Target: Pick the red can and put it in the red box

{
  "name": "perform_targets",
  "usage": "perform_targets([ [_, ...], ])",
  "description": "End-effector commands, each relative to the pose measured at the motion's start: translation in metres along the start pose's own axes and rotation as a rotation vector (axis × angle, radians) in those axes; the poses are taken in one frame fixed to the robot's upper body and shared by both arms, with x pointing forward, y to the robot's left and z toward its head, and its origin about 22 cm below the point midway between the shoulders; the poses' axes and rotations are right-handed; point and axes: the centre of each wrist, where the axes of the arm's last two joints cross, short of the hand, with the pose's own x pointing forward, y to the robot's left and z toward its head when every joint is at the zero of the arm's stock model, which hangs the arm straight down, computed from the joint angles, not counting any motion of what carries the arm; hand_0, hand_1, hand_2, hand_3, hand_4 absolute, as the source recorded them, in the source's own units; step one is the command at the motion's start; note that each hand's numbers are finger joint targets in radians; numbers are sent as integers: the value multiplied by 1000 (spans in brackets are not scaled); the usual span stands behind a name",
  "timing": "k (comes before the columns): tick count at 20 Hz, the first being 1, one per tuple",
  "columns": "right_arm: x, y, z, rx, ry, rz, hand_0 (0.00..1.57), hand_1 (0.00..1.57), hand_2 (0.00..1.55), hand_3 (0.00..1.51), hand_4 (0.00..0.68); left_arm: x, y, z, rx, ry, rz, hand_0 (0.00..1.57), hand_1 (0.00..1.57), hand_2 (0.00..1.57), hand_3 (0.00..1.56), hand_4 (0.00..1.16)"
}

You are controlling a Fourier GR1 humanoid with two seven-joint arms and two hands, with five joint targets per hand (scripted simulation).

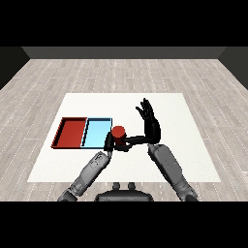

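Red is what you should track from the head view: the red can (pixel 118 131) sits near the table's front middle, just to the right of the light blue tray (pixel 96 132) and outside both trays. Your left hand (pixel 110 142) comes up from the lower left and sits against the can's left side, low down; it seems to be curled round the can, though the can covers most of the hand, so take that as a judgement. Your right hand (pixel 151 123) stands with its fingers straight and pointing up, palm turned toward the can and thumb stretched leftward until it reaches the can's lower right side. It has hold of nothing.

As for progress, you look to be in the picking stage. The can appears upright. Whether it rests on the white table (pixel 189 140) or is already lifted slightly, you cannot tell from this angle. The red tray (pixel 61 131) lies at the far left, beyond the blue one, and nothing is in it.

What is left, by my reading: finish taking the can, carry it leftward over the light blue tray without dropping into that one, and set it down inside the red tray.
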Motion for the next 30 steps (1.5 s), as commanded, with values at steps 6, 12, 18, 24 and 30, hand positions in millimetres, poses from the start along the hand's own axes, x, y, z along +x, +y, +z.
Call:
perform_targets([
  [6,30,-55,7,-157,-35,29,0,0,0,0,0,27,30,-10,76,-33,-45,1571,1571,1571,1462,1130],
  [12,-7,-103,46,-207,25,73,0,0,0,0,0,51,83,-24,106,-95,-155,1571,1571,1569,1460,1112],
  [18,-21,-125,92,-210,141,196,0,0,0,0,0,59,120,-11,181,-62,-255,1571,1571,1556,1417,1118],
  [24,-36,-154,112,-236,200,179,0,0,0,0,0,55,173,-48,261,3,-459,1571,1571,1533,1402,1124],
  [30,-48,-142,110,-263,222,171,0,0,0,0,0,34,240,-68,356,178,-556,1544,1544,1523,1445,1079],
])
